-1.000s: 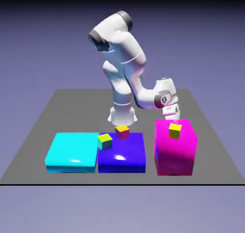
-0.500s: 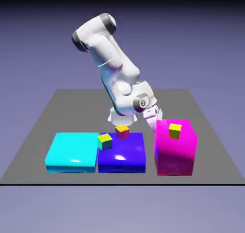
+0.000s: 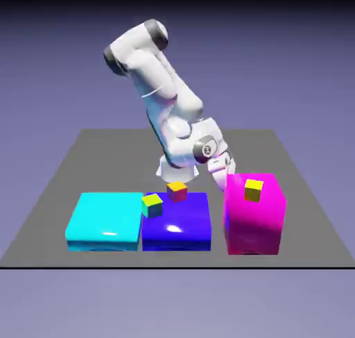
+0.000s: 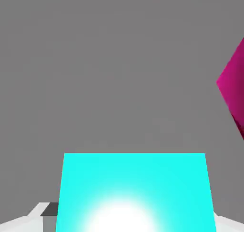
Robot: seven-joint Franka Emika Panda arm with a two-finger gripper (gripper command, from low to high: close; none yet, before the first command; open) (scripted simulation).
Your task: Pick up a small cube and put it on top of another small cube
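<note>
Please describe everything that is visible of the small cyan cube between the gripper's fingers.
The small cyan cube shows one flat, bright face with straight edges, plain and without marks. A white glare washes out its lower middle, so the surface looks smooth and somewhat glossy. It sits between the fingertips of the gripper, which appear closed on its two sides. The picture's bottom edge cuts it off. Grey table surface shows beyond it; whether it touches the table, I cannot tell.
</note>
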